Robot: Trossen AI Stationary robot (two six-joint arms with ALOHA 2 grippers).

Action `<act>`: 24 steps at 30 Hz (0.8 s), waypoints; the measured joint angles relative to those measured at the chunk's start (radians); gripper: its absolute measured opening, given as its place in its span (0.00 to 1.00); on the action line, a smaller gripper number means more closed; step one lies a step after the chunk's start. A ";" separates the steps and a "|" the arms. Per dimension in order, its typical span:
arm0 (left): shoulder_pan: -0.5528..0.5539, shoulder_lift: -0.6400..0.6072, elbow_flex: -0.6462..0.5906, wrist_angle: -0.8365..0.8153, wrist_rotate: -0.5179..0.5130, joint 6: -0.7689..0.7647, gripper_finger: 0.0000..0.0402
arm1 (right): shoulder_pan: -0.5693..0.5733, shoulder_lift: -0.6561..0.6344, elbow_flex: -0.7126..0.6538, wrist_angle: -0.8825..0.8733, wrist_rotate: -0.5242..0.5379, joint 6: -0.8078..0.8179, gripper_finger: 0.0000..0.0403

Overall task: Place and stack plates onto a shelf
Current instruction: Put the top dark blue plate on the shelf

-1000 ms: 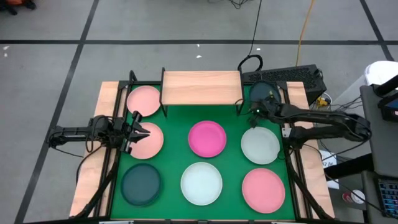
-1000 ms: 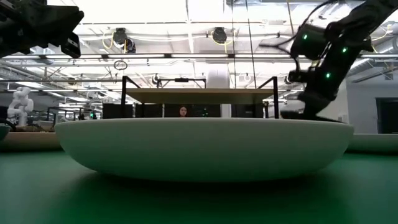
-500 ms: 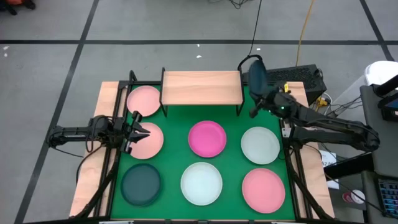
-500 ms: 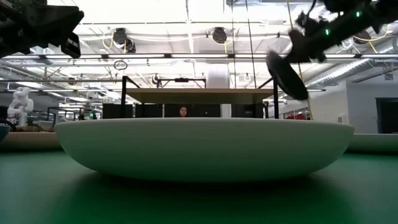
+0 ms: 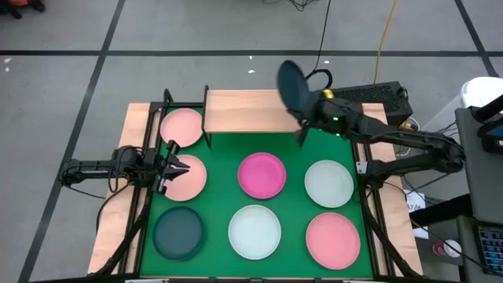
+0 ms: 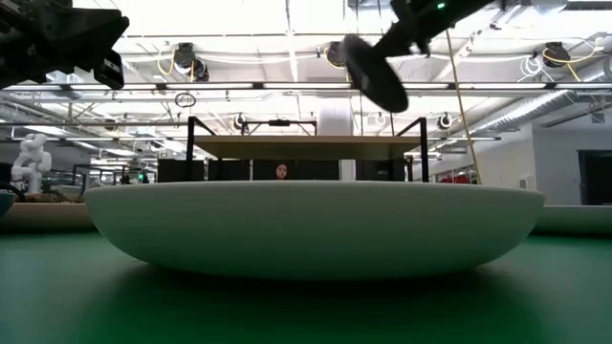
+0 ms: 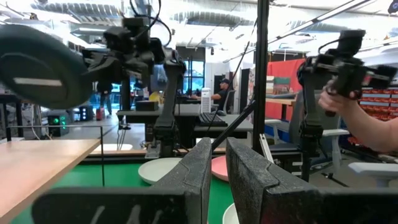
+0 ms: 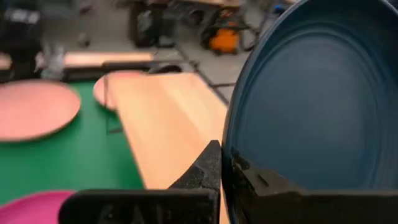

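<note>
My right gripper is shut on a dark teal plate, high over the right end of the shelf, a wooden plank on black wire legs. The low view shows this plate well above the plank. On the green mat rest two light pink plates, a magenta plate, two pale mint plates, a second teal plate and a pink plate. My left gripper hovers slightly open above the left pink plate. My right gripper pinches the teal plate by its rim, one finger on the outer face and the other finger on the hollow face. The fingers come from the table's right, slanting slightly downward. The plate is lifted clear and stands nearly on edge.
Black frame posts stand at the shelf's corners. Cables and a dark box lie beyond the table's far right corner. The left wrist view shows a person's hand on a control device off the table.
My right gripper has lifted the teal plate off the mat's far right corner, carried it up and toward the table's left, and now holds it over the shelf's right end. The plate has tipped from flat to nearly on edge.
</note>
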 joint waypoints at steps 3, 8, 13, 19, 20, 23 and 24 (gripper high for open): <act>0.000 0.000 0.000 0.000 0.000 0.000 0.14 | 0.025 0.099 0.057 -0.031 -0.017 -0.065 0.00; 0.000 0.000 0.000 0.000 0.000 0.000 0.14 | 0.041 0.234 0.119 -0.139 -0.016 -0.105 0.00; 0.000 0.000 0.000 0.000 0.000 0.000 0.14 | 0.040 0.291 0.122 -0.207 0.007 -0.101 0.00; 0.000 0.000 0.000 0.000 0.000 0.000 0.14 | 0.043 0.295 0.123 -0.229 0.039 -0.082 0.00; 0.000 0.000 0.000 0.000 0.000 0.000 0.14 | 0.045 0.295 0.123 -0.231 0.039 -0.080 0.00; 0.000 0.000 0.000 0.000 0.000 0.000 0.14 | 0.046 0.295 0.123 -0.229 0.037 -0.075 0.01; 0.000 0.000 0.000 0.000 0.000 0.000 0.14 | 0.046 0.295 0.123 -0.228 0.036 -0.073 0.01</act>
